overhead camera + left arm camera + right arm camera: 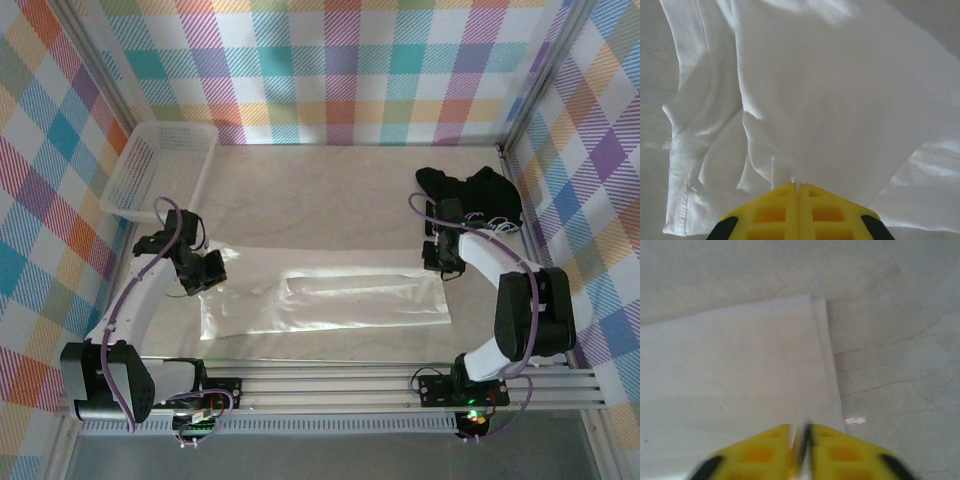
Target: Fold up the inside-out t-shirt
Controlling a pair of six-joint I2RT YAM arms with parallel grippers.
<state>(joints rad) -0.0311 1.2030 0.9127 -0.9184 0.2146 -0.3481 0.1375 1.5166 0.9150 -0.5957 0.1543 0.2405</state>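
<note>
The white t-shirt [330,312] lies flat in the middle of the table [330,190], a long band running from the left of the top view to the right. One arm stands at each short end, so neither is nearer to the shirt as a whole. The left gripper [205,272] is at the left end. In its wrist view the yellow fingers [772,212] are pressed together on a pinch of cloth, and the shirt drapes away toward the top of that frame. The right gripper [443,262] is at the upper right corner of the shirt. Its fingers [765,452] show a thin slit between them above the folded edge, but the frame is blurred, so I cannot tell whether cloth is caught there. My guess is that the next fold will cross the long axis.
</note>
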